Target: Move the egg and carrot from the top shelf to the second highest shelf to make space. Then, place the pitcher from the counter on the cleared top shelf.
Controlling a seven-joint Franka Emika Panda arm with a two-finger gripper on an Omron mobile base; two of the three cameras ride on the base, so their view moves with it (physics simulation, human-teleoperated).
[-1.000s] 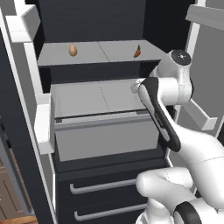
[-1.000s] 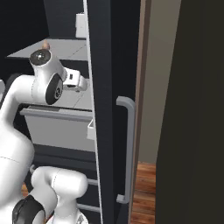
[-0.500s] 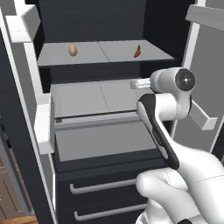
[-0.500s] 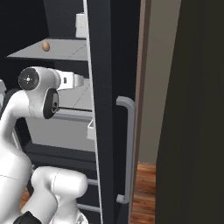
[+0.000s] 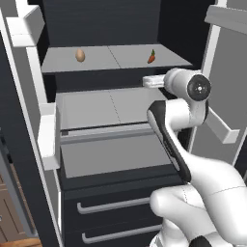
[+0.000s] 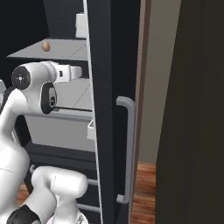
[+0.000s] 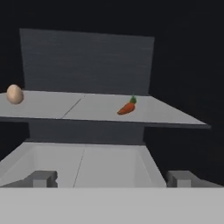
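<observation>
Egg [image 5: 80, 55] & carrot [image 5: 151, 57] on top shelf [image 5: 116, 61], well apart.

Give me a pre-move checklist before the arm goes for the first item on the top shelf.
1. Egg on top shelf, left half: ok.
2. Carrot on top shelf, right half: ok.
3. Hand open and holding nothing: ok.
4. Second highest shelf has bare room for both items: ok.
5. Hand raised to top-shelf height: ok.
6. Pitcher's place on the counter: cannot tell.
</observation>
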